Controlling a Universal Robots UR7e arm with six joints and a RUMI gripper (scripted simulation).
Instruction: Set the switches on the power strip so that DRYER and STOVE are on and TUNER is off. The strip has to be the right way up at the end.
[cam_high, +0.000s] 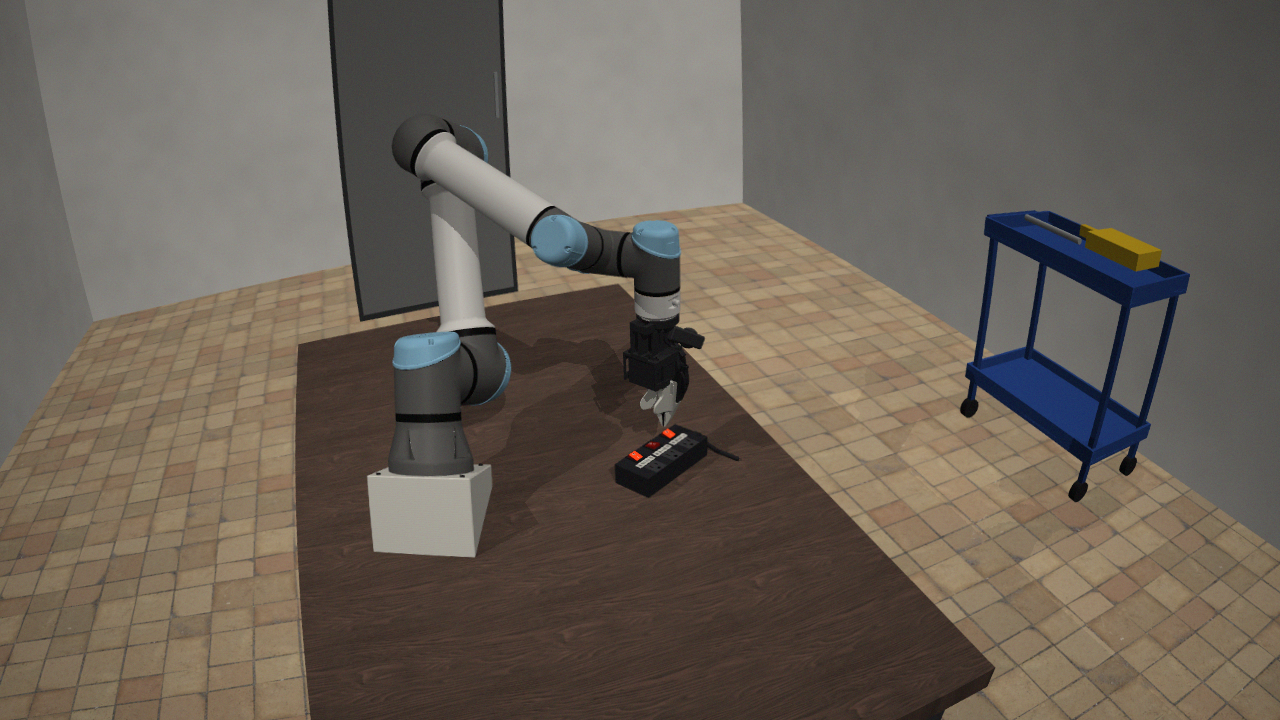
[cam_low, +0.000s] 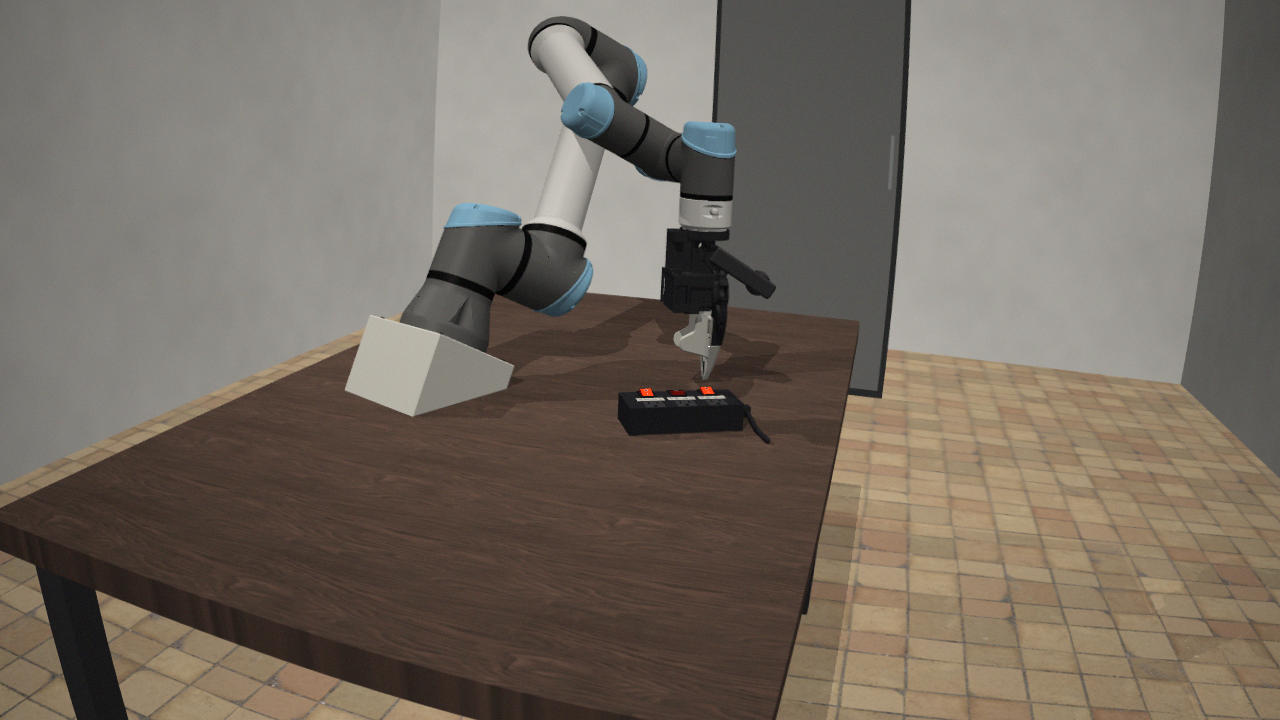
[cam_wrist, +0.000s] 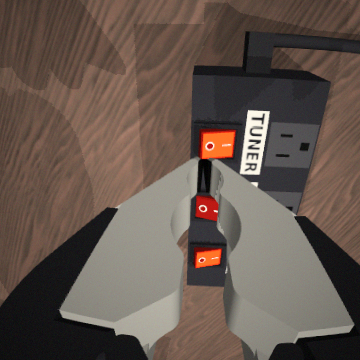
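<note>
The black power strip (cam_high: 646, 474) (cam_low: 682, 417) (cam_wrist: 280, 97) lies on the dark wooden table (cam_high: 581, 582) (cam_low: 447, 519) with its switches facing up. In the wrist view the switch labelled TUNER (cam_wrist: 217, 144) glows bright red at the cable end. The middle switch (cam_wrist: 205, 208) looks darker red and the far switch (cam_wrist: 208, 257) glows bright; their labels are hidden by my fingers. My gripper (cam_high: 663, 424) (cam_low: 707, 373) (cam_wrist: 203, 161) is shut and empty. Its tip points down a little above the strip, just beside the TUNER switch.
The strip's cable (cam_high: 723, 452) (cam_wrist: 300, 42) runs off toward the table's right edge. The arm's white base (cam_high: 429, 510) (cam_low: 420, 367) stands on the table to the left. A blue cart (cam_high: 1074, 358) carrying a yellow tool (cam_high: 1120, 247) stands on the floor far right.
</note>
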